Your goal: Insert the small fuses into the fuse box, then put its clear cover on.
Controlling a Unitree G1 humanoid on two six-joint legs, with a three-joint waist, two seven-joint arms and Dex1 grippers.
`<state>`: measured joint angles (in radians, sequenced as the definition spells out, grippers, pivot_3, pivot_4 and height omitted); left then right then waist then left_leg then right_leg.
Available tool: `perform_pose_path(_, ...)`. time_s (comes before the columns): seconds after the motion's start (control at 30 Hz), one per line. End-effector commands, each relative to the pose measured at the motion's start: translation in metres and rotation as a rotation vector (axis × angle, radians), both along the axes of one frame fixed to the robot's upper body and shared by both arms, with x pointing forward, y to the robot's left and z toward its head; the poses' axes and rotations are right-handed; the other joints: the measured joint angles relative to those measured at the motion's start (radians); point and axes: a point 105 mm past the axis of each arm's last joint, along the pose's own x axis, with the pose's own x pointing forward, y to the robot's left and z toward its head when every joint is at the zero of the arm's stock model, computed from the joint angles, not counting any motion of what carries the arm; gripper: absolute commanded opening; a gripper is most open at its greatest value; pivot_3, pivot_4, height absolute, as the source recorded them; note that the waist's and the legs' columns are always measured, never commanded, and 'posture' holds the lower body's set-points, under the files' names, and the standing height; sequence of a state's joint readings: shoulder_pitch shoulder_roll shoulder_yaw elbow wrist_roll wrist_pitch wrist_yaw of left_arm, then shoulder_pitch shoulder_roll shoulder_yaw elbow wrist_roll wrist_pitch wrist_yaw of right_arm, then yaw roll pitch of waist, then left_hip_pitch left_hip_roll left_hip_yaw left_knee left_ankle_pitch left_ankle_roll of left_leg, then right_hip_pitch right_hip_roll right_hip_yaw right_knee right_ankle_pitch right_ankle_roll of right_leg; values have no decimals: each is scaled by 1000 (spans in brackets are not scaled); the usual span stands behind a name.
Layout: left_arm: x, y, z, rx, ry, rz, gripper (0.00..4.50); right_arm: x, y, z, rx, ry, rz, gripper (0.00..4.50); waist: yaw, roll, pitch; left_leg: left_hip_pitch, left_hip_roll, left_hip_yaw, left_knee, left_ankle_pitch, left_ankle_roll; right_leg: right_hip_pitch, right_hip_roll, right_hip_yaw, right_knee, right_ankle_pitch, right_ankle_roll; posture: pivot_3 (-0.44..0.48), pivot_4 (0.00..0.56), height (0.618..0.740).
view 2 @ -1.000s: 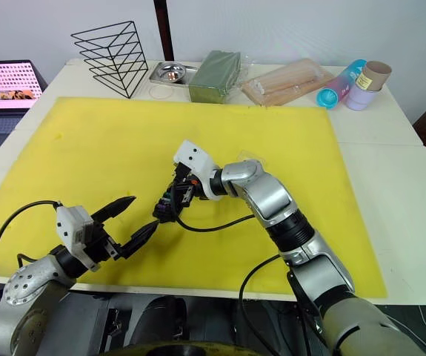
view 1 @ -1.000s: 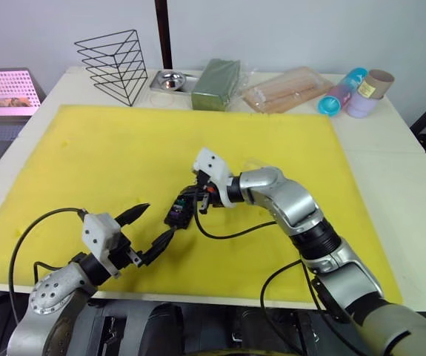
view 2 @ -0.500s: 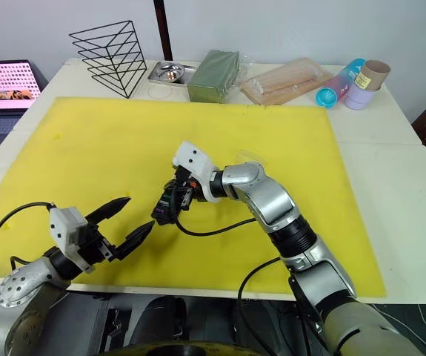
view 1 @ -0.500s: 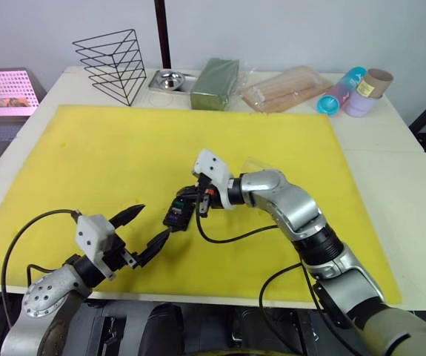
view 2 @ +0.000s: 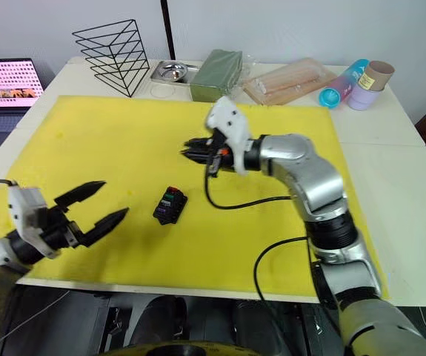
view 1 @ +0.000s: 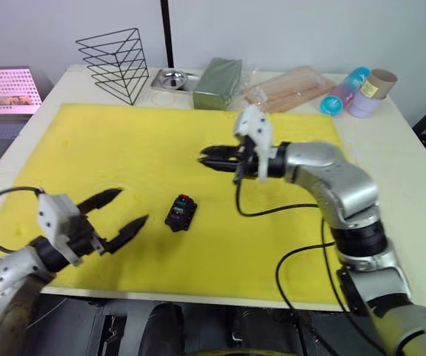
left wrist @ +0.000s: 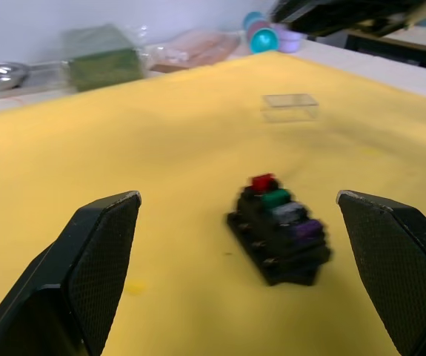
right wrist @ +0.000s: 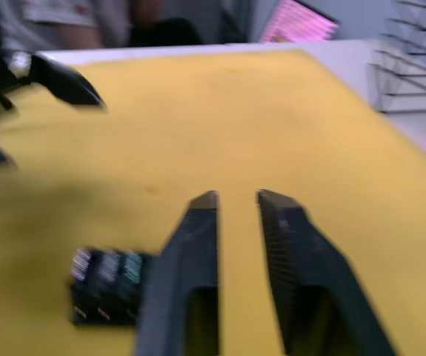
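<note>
Fuse box: matt black plastic block; small fuses seated in its top, coloured plastic, red, green, pale and purple.
Clear cover: transparent smooth plastic.
Mat: yellow foam, matt, slightly dimpled surface.
Table: white, smooth finish.
Left gripper: black fingers, matt; pads finely textured.
Right gripper: black fingers, ribbed pads.
Wire rack: thin black metal rod.
Dish: shiny metal.
Bag of sticks: glossy clear plastic over pale wood.
Tube: brown cardboard.
</note>
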<state>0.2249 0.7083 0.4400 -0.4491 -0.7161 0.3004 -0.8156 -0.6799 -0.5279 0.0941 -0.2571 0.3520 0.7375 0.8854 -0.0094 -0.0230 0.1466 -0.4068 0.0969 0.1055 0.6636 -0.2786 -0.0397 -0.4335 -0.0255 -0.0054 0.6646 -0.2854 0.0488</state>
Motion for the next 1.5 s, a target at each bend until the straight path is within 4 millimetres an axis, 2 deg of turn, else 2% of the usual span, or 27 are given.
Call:
perform_pose_path(0.03,9,31,12,20,-27,77,4500,-3,-43,2,-31,-63,-82,2292,-2,0,0,0,0,0,0,0,0,0,0,0,0,0,0,0,150,740)
perform_pose_path(0.2,20,65,9,36,-28,191,4500,-1,-96,-20,-68,-62,-258,3948,-11,0,0,1,0,1,0,0,0,0,1,1,0,0,0,0,150,740)
perform_pose_path(0.23,25,76,6,29,-31,254,4500,2,-118,-31,-87,-82,-357,4315,-10,0,0,1,0,1,-1,0,0,-1,1,1,0,0,0,0,150,740)
perform_pose_path(0.27,28,84,4,23,-33,298,4500,3,-133,-39,-107,-98,-423,4467,-6,0,0,1,0,1,-1,0,0,-1,2,1,0,0,0,0,150,740)
perform_pose_path(0.33,36,101,-2,-15,-34,412,4500,2,-159,-57,-132,-112,-537,4467,-1,0,0,1,0,0,-1,0,0,0,2,1,0,0,0,0,150,740)
perform_pose_path(0.4,39,107,-13,-72,26,451,4500,-2,-169,-68,-115,-77,-574,4467,-2,0,0,1,0,1,0,0,0,0,0,1,0,0,0,0,150,740)
perform_pose_path(0.53,44,117,-15,-137,69,533,4500,0,-186,-66,-97,-150,-694,4467,-9,0,0,1,0,2,0,0,0,0,0,2,1,0,1,0,150,740)
perform_pose_path(0.6,49,128,-11,-134,80,625,4500,1,-186,-62,-94,-190,-691,4467,-7,0,0,1,0,1,0,0,0,0,1,2,1,0,1,0,150,740)
perform_pose_path(0.7,60,143,11,-42,-16,797,4500,4,-177,-57,-63,-139,-611,4467,-4,0,0,1,0,0,0,0,0,0,1,1,1,0,1,0,150,740)
perform_pose_path(0.77,64,133,19,-47,-17,733,4500,5,-170,-54,-61,-132,-558,4467,-5,0,0,1,0,1,0,0,0,1,1,1,1,0,1,0,150,740)
perform_pose_path(0.8,65,122,27,-78,-26,642,4500,6,-166,-53,-57,-124,-528,4467,-4,0,0,1,0,1,0,0,0,1,1,1,1,0,1,0,150,740)
perform_pose_path(0.93,58,64,61,-154,-28,186,4500,17,-146,-49,-65,-93,-394,4467,-5,0,0,1,0,2,0,1,-2,0,1,1,1,0,1,0,150,740)
perform_pose_path(1.1,43,7,83,-28,-21,-176,4500,28,-122,-51,-77,-40,-235,4467,-4,0,0,1,0,1,0,1,-2,1,1,1,1,0,1,0,150,740)
perform_pose_path(1.2,34,-21,90,49,-53,-327,4500,36,-112,-52,-74,-26,-178,4467,-4,0,1,1,0,2,0,1,-2,1,1,1,1,0,1,0,150,740)
perform_pose_path(1.3,27,-40,93,90,-85,-420,4500,44,-103,-56,-69,-16,-148,4467,-6,1,1,1,0,1,0,2,-2,1,1,2,1,0,1,0,150,740)
perform_pose_path(1.5,16,-64,93,129,-146,-500,4500,57,-90,-69,-51,12,-130,4467,-5,1,1,1,0,1,0,2,-3,0,2,2,2,0,1,0,150,740)
